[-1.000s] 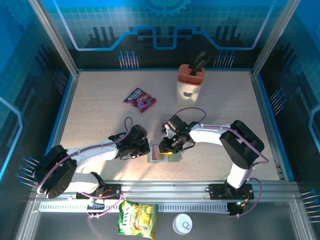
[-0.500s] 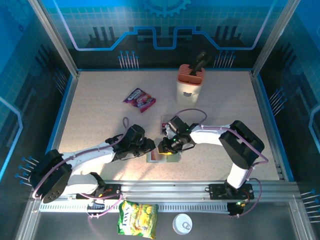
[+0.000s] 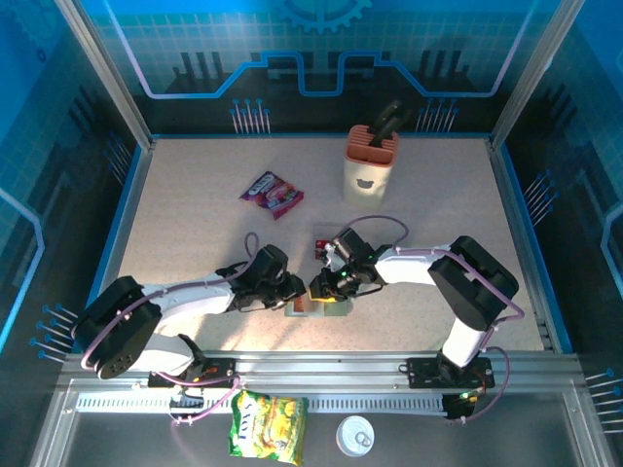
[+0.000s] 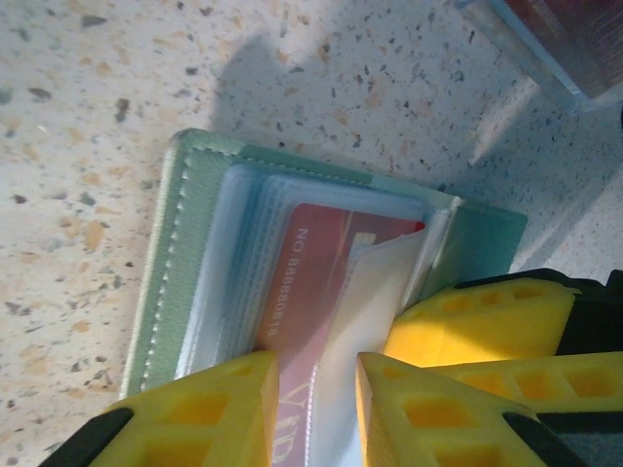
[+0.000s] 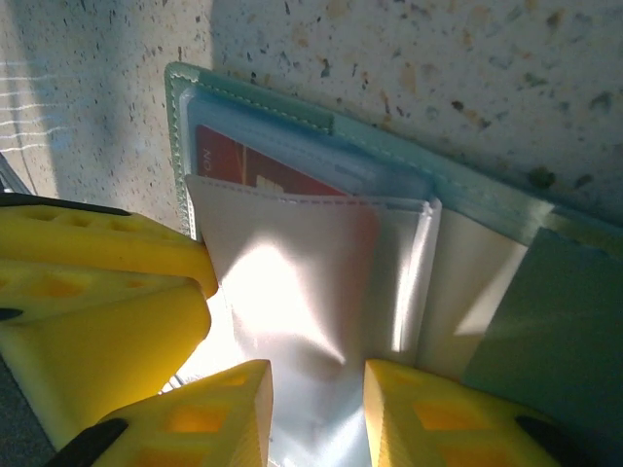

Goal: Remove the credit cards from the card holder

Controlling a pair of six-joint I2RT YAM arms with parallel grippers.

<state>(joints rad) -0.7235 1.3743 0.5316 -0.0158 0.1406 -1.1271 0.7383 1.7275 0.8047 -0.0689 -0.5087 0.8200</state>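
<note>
One card holder [image 3: 304, 305] lies open on the desk [image 3: 195, 233], close to the near edge and about midway between the left and right edges. Two end effectors meet over it. The left end effector [image 3: 289, 293] comes in from the left-edge side, and the right end effector [image 3: 325, 286] comes from the right-edge side.

In the left wrist view the card holder [image 4: 185, 243] shows a grey-green stitched border and pale, clear pocket layers. One credit card [image 4: 311, 282], red with printed digits, sits inside a pocket. A loose pale pocket flap rises beside it. The left end effector [image 4: 316, 409] has its two yellow fingers drawn close, with the card's lower end and the flap between them. Seen from the right wrist, those fingers nearly meet on the flap's edge, so it looks to be closing on the card holder.

The right wrist view shows the same single credit card [image 5: 258, 170] tucked under the flap of the card holder [image 5: 389, 175]. The right end effector [image 5: 316, 418] has the creased flap running between its two fingers and is part open at the card holder.

Elsewhere there is one clear box [image 3: 321, 245] just beyond the holder, one purple-red snack packet [image 3: 272, 193] further toward the far edge, and one beige knife block [image 3: 370, 161] near the far edge.
</note>
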